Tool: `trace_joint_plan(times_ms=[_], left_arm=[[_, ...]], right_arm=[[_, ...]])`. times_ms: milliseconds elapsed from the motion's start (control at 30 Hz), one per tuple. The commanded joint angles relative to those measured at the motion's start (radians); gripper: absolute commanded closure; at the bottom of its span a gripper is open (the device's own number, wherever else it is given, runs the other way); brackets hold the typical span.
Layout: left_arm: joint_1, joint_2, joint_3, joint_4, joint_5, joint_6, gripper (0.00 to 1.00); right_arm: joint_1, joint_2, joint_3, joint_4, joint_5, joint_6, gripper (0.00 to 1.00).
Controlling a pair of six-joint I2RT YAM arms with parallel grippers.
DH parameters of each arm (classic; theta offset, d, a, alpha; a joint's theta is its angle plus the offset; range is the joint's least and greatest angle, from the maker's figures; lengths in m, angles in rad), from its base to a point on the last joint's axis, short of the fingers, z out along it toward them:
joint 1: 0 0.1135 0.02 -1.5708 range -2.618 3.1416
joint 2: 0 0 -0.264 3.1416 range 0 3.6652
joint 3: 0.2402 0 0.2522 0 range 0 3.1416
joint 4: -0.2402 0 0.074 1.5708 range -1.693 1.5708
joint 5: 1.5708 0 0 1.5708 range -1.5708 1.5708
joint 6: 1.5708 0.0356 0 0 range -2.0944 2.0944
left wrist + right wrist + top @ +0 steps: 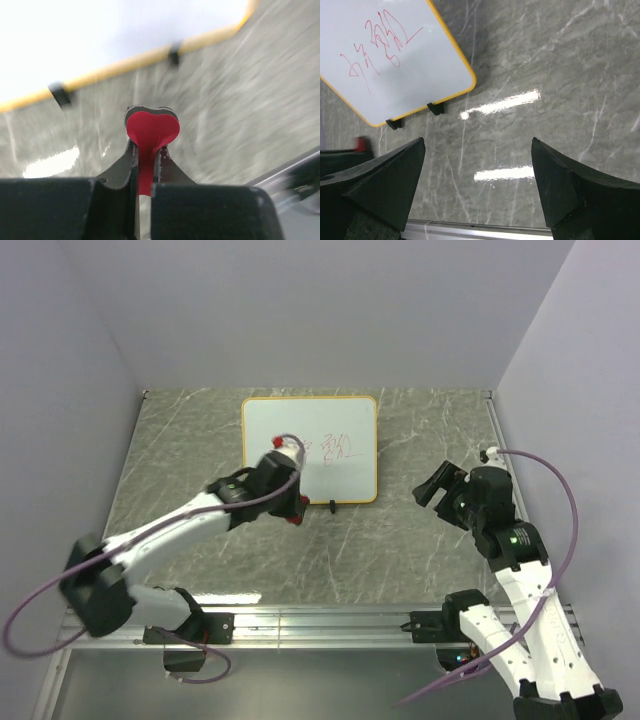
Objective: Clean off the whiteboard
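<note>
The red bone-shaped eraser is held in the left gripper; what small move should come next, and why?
Probably carry the red bone-shaped eraser forward and right onto the white, yellow-rimmed whiteboard, toward the red writing. The left gripper is shut on it, yet it is over the grey marble table, short of the board's clipped edge, and the writing is not yet wiped.

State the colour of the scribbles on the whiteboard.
The scribbles on the whiteboard are red, clearest in the right wrist view.

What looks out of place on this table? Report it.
Nothing stands out. The whiteboard lies flat, its red scribbles unerased; the left gripper has its jaws shut on the red eraser, and the right gripper hangs open.
</note>
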Motion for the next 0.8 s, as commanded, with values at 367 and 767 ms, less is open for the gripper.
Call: trace_joint_plan(times_ms=[367, 767], left_arm=[[0.069, 0.073, 0.185, -0.037, -0.118, 0.009, 1.0], [0.066, 0.229, 0.54, -0.178, -0.192, 0.075, 1.0]], right_arm=[[-0.014, 0.331, 0.154, 0.388, -0.16, -0.05, 0.07], [-0.115, 0.807, 0.421, 0.641, -0.525, -0.075, 0.16]])
